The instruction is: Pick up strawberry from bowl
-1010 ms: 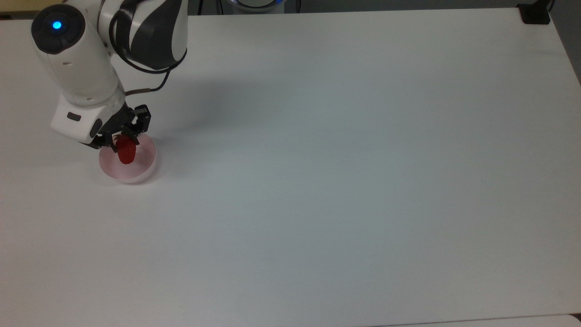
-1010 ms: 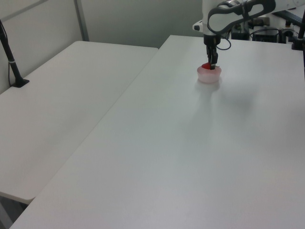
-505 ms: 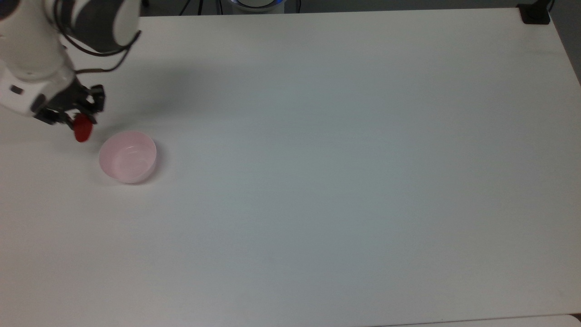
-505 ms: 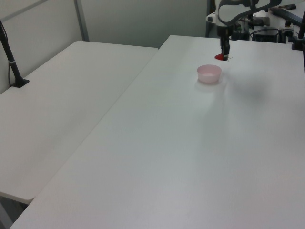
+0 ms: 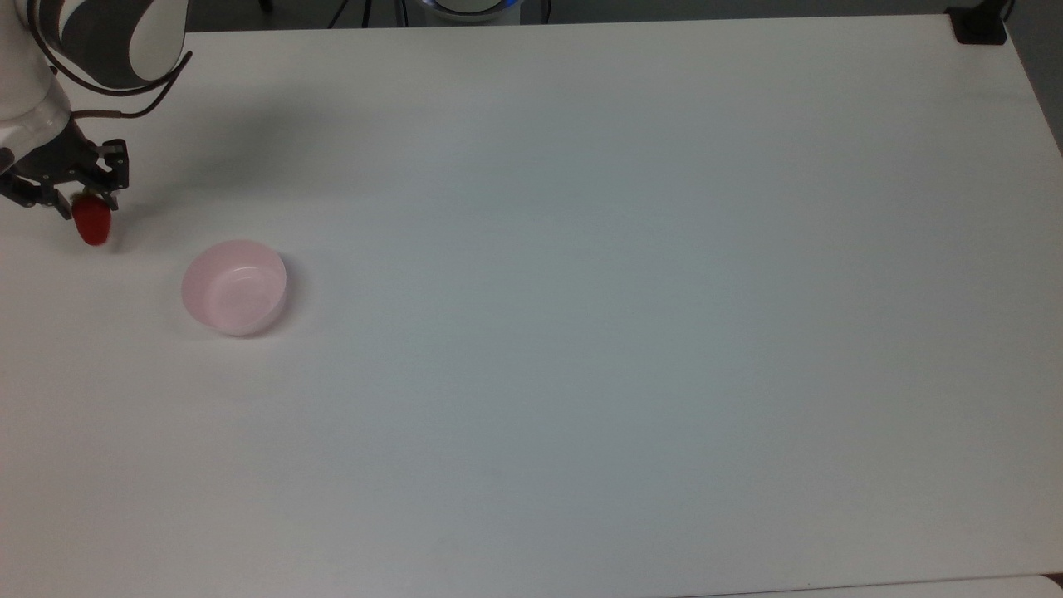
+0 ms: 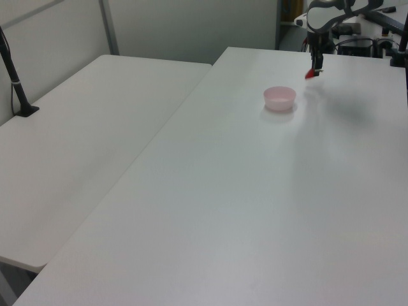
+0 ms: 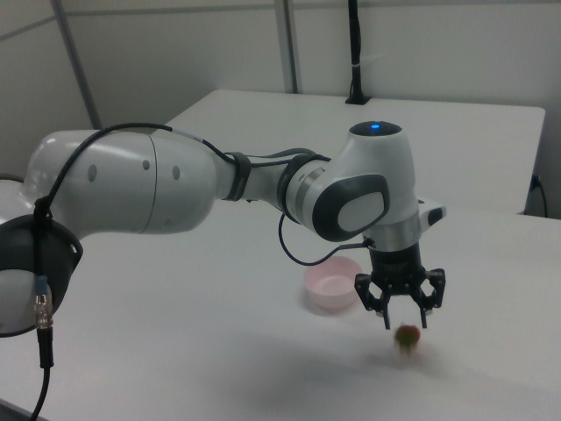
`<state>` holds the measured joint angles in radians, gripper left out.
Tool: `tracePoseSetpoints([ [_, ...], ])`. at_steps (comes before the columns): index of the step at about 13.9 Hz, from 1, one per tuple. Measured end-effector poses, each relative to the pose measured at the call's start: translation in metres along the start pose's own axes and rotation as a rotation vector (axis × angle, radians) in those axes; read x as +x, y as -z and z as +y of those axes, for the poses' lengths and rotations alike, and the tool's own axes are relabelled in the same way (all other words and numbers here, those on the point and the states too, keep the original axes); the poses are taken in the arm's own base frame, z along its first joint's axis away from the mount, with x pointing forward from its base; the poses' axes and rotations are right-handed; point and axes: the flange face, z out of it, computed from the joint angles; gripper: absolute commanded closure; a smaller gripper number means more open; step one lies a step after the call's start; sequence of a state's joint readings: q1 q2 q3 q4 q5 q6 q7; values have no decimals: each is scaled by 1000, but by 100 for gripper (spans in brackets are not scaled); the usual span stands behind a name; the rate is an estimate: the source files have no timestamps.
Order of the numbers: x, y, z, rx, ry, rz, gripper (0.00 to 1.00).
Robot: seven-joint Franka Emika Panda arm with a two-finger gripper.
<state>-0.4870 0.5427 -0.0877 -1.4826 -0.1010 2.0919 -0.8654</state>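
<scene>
The strawberry is falling free just below the tips of the gripper, outside the bowl and clear of it. In the top view it sits near the top view's left edge, up and to the left of the bowl, with bare table between the two. In the left view the strawberry shows as a small red spot just under the gripper, to the right of the bowl and a little farther back. In the right view the strawberry is falling just below the open fingertips of the gripper, above the table with a soft shadow under it, and the bowl stands behind it toward the right view's left.

The two dark fingers are opening above the strawberry, and its red body points down.

The bowl is pale pink, upright and has nothing in it. It rests on the white table.

The white arm reaches in from the right view's left, with a blue light on its top joint and a black cable looping along it. In the left view a second white table stands beside the first, with a black post at its far left.
</scene>
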Motion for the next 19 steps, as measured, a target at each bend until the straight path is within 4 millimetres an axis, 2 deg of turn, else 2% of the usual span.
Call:
tracePoseSetpoints([
  [2, 1, 9, 2, -14, -52, 12, 0],
  [3, 3, 20, 2, -27, -76, 24, 0],
  [4, 5, 36, 1, -41, -94, 42, 0],
  [5, 9, 61, -6, -49, -114, 61, 0],
  [6, 16, 85, -19, -41, -137, 63, 0],
  [7, 30, 119, -46, -26, -170, 64, 0],
  [8, 43, 144, -71, -10, -204, 62, 0],
  [9, 63, 179, -116, 9, -248, 56, 0],
  [10, 77, 200, -147, 17, -287, 57, 0],
  [11, 99, 225, -198, 23, -348, 63, 0],
  [12, 111, 236, -229, 28, -390, 61, 0],
  [13, 123, 247, -268, 36, -433, 44, 0],
  [15, 128, 258, -306, 41, -456, 26, 0],
  [17, 117, 279, -336, 45, -481, 18, 0],
  [19, 97, 294, -345, 49, -488, 3, 0],
])
